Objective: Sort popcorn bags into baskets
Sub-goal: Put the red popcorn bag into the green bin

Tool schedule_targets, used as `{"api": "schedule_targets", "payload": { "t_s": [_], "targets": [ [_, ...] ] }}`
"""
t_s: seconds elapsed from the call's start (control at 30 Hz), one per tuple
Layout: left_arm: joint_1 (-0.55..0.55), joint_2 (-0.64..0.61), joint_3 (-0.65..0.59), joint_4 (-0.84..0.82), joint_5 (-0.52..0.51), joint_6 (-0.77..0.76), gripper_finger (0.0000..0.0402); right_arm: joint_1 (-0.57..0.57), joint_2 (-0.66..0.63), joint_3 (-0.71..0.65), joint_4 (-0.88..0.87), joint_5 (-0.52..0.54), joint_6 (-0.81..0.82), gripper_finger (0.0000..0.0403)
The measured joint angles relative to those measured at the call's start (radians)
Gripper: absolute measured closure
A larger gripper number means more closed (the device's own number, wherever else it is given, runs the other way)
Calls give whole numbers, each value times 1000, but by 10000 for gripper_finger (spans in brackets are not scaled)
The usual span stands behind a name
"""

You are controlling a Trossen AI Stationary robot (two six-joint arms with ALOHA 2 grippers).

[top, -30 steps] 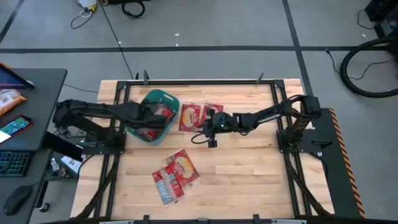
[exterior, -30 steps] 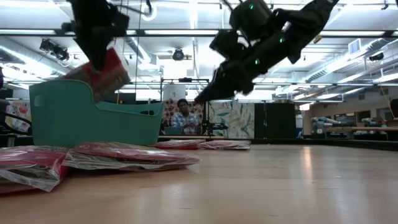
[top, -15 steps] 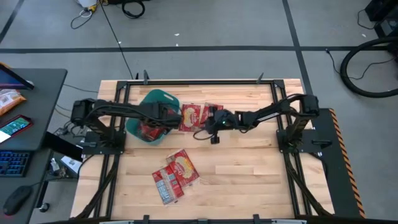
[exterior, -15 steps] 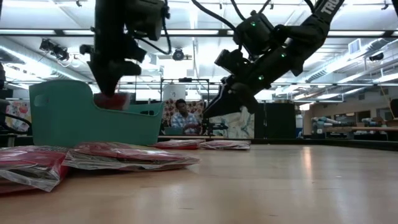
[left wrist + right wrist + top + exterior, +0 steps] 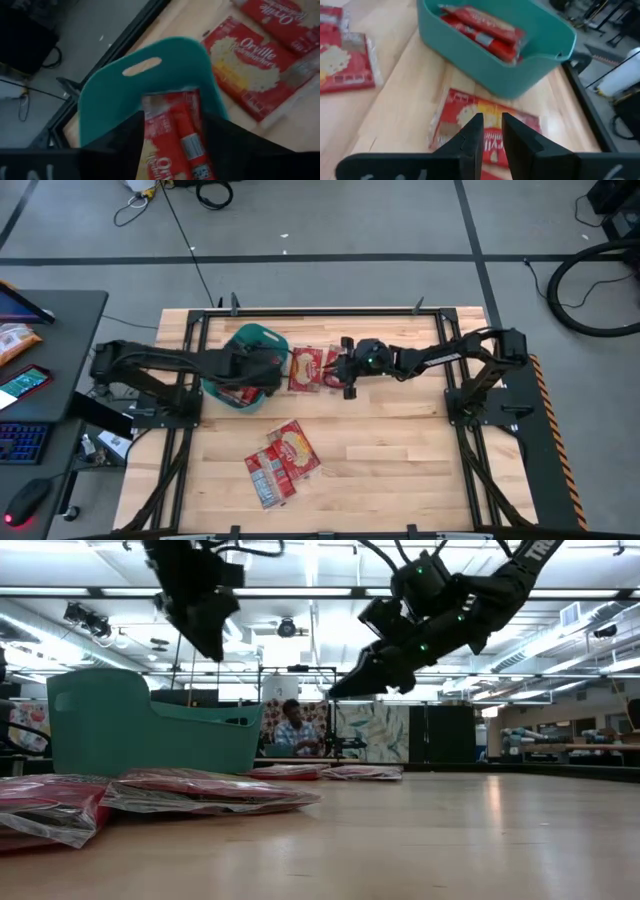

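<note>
High view, L to R: left gripper [image 5: 262, 367] hangs over the teal basket [image 5: 236, 337], at about 10 o'clock on the table [image 5: 400, 450]. Left wrist view shows its jaws spread wide w/ nothing between them; red Orville Redenbacher popcorn bags [image 5: 172, 135] lie in the tub right below. So several bags are already in, at least two going by the right wrist view.

Next, just beside the basket toward 12 o'clock: two loose bags [image 5: 310, 368] flat on the wood. Right gripper [image 5: 343, 370] hovers above them, jaws nearly clenched, narrow gap, holding nothing; one bag [image 5: 485, 125] sits directly under its tips in the right wrist view. Judged: that one is the next pick.

Toward 7 o'clock, well apart from the basket: a small overlapping heap of two bags [image 5: 282, 460], untouched.

Progress guess: part done. About four bags left on the table, both arms empty. Only one basket in sight, so no visible second bin to sort into.
</note>
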Motion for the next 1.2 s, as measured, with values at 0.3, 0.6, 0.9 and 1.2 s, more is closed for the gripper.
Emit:
{"api": "schedule_targets", "payload": {
  "t_s": [0.3, 0.6, 0.9, 1.2],
  "targets": [
    [-16, -389, -382, 570, 36, 289, 226, -53, 0, -39, 91, -13, 82, 329],
    [-62, -568, -684, 1148, 160, 653, 230, -61, 0, 11, 102, 99, 169, 329],
    [-102, -775, -888, 1362, 240, 712, 230, 19, 2, 129, -118, 250, 291, 329],
    [-111, -956, -1005, 1428, 265, 759, 230, 95, 1, 136, 51, 408, 318, 329]
  ]
}}
